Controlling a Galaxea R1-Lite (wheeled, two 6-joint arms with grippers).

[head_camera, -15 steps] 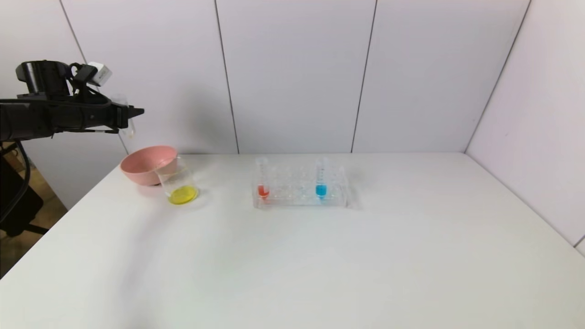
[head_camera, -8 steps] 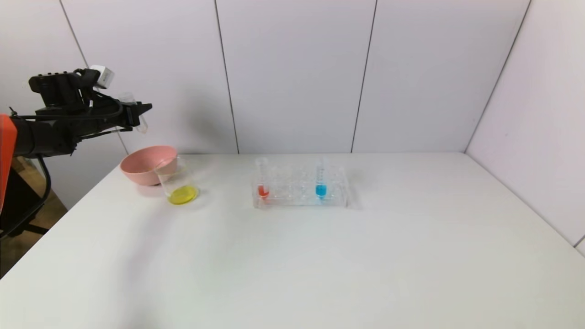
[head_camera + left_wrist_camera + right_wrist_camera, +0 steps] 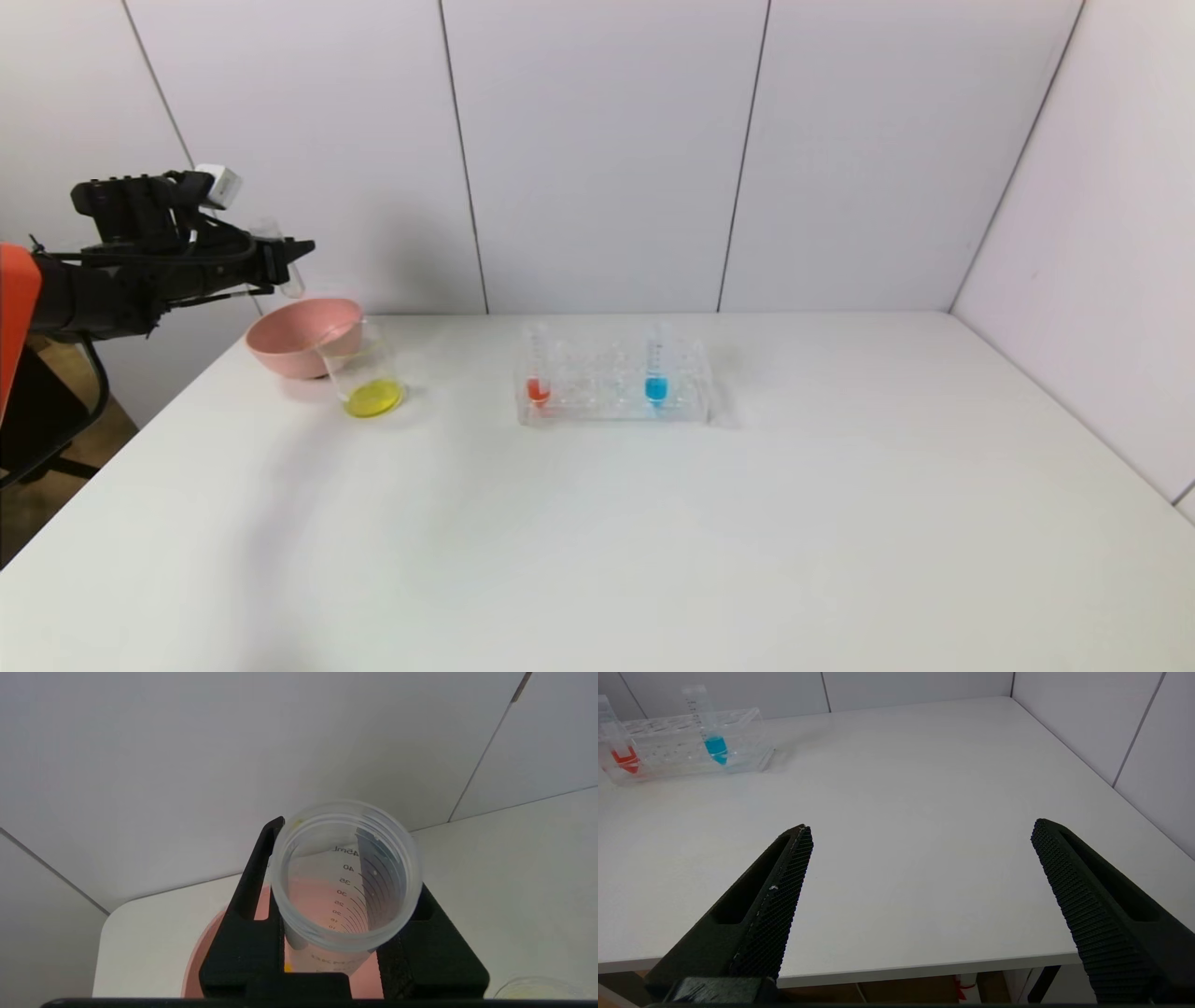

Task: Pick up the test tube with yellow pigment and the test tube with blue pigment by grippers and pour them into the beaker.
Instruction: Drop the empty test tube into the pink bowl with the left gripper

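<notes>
Left gripper (image 3: 291, 250), left of frame above pink bowl (image 3: 301, 336), clamps emptied yellow-pigment tube (image 3: 345, 877); lower and tube more upright than a second ago. Yellow liquid sits in beaker (image 3: 366, 373): first pour judged done. Blue tube (image 3: 656, 369) waits in rack (image 3: 616, 383), mid-frame. Right gripper (image 3: 920, 868) spread wide, empty.

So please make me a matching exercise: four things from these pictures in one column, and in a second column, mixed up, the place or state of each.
Things:
1. emptied test tube
2. beaker
3. test tube with blue pigment
4. right tool

Places or states:
A. standing upright in the clear rack
B. open, holding nothing, above the near table edge
C. clamped in the left tool, above the pink bowl
D. on the table beside the pink bowl, yellow liquid at its bottom

Pairs: 1-C, 2-D, 3-A, 4-B
</notes>
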